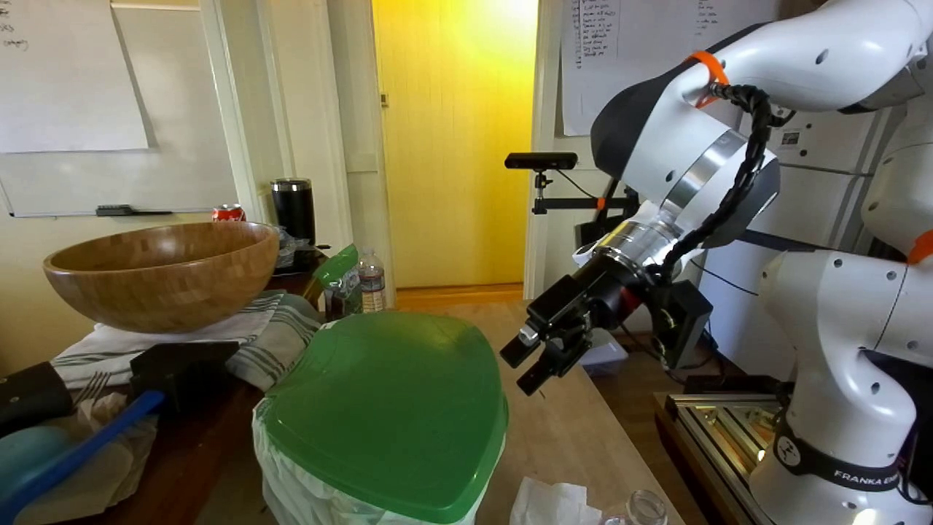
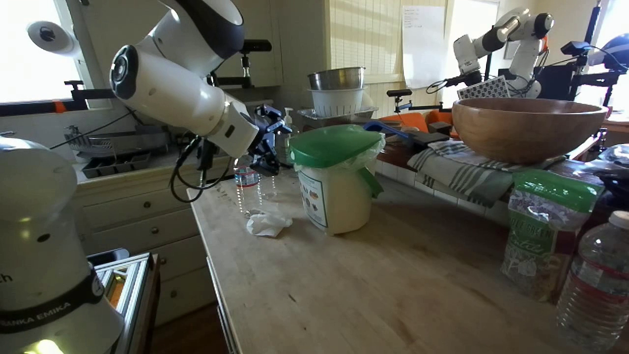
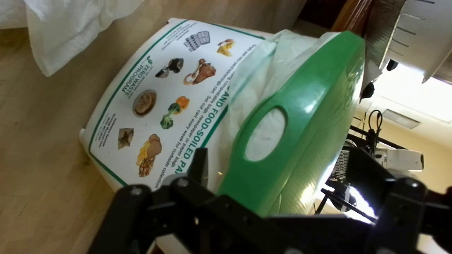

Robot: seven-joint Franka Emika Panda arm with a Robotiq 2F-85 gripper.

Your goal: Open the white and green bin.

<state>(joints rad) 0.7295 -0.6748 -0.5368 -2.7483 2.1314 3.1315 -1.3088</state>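
On the table (image 2: 354, 290): the bin (image 2: 339, 204) stands upright, white-bodied and narrowing toward its base, its printed front turned to the arm (image 1: 692, 175), presumably so that the lip comes within reach.
Lid (image 1: 393, 408): glossy green, rounded, closed over the top; the opening looks not yet begun.
Liner (image 3: 268, 74): thin, crinkled, translucent, spilling out over the rim; the lid seems to trap it so that it cannot slide inside. It may snag a fingertip.
Oval hole (image 3: 266, 135): cut through the lid's front tab, probably as a finger grip, with pale film showing behind.
Label (image 3: 173, 93): a smooth white sheet bordered in green and printed with food pictures, covering much of the front.
Gripper (image 1: 519, 373): fingers spread wide, nothing held, angled down just beside the lid; the pose suggests a reach for the lip. The next move probably calls for one finger beneath it, then a lift.
Tissue (image 2: 269, 223): soft, white, crumpled, lying beside the bin; its purpose cannot be told.
Bag (image 2: 548, 236) and bottle (image 2: 594, 290): shiny pouch and ribbed clear plastic, side by side, well apart from the bin.
Bowl (image 1: 164, 277): broad, smooth, banded wood, resting on a striped cloth (image 2: 467, 172), perhaps as padding.
Cable (image 1: 745, 171): black, bound to the arm by an orange tie (image 1: 713, 64), presumably to keep slack off the wrist.
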